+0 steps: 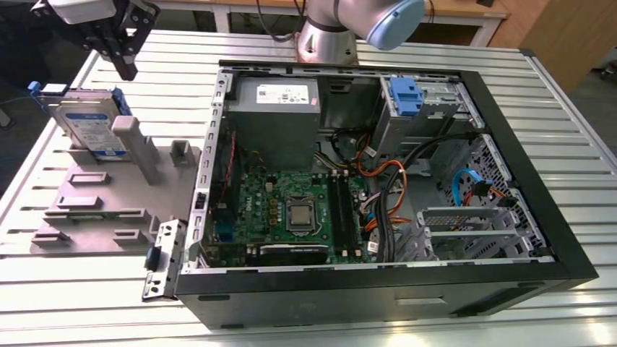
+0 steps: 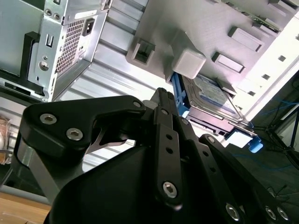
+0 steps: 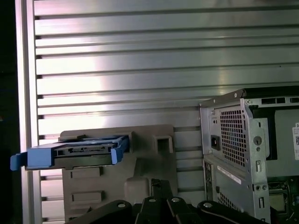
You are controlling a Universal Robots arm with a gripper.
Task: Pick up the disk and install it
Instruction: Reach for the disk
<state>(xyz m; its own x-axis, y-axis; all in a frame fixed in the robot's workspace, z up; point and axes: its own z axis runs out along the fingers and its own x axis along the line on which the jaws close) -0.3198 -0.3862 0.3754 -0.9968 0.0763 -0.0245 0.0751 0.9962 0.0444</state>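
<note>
Exterior view, upper left of frame: gripper (image 1: 126,71) hangs near top of disk (image 1: 85,123), not touching it. Fingers drawn together, holding nothing. Disk stands on edge in grey fixture (image 1: 87,217), left of frame, label toward camera, blue rails along edges. Fixture rests on slatted table (image 1: 559,108). Centre to right: open case (image 1: 386,293) lies on side, just beside fixture. Inside: power supply (image 1: 274,116) upper centre. Arm base (image 1: 328,40) top centre, behind case. Drive cage (image 1: 438,97) with blue latch (image 1: 405,92) upper right.
</note>
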